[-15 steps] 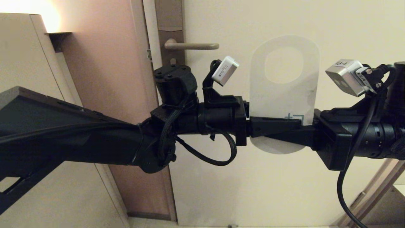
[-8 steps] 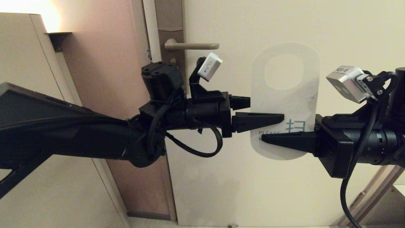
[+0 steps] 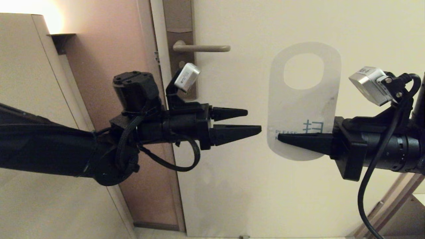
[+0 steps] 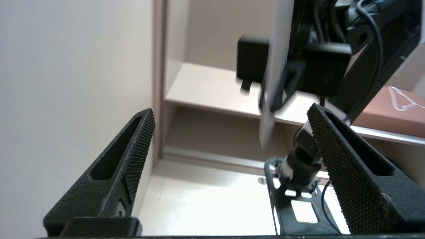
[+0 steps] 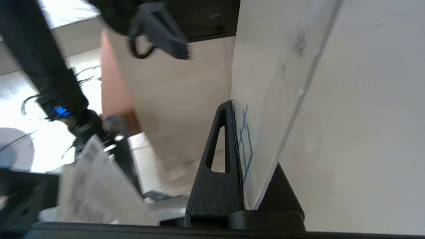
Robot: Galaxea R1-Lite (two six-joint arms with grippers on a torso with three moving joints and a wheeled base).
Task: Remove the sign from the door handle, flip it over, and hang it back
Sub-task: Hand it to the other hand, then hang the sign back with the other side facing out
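Item 1: sign point(image 3: 303, 106). We're holding it upright w/ the right gripper point(image 3: 282, 138), fingers pinched on its lower end. White face w/ blue text is showing toward the head cam, oval hole up top. It's hanging in front of the door point(image 3: 265, 186), well to the right of and a bit lower than the door handle point(image 3: 201, 48), not touching it.

Item 2: left gripper point(image 3: 254, 121). We're keeping it level, pointing at the sign's left edge, close but apart. Fingers point(image 4: 132, 156) are spread wide, gripping nothing.

Item 3: door handle. Lever is sitting horizontal on its backplate point(image 3: 179, 20), carrying nothing.
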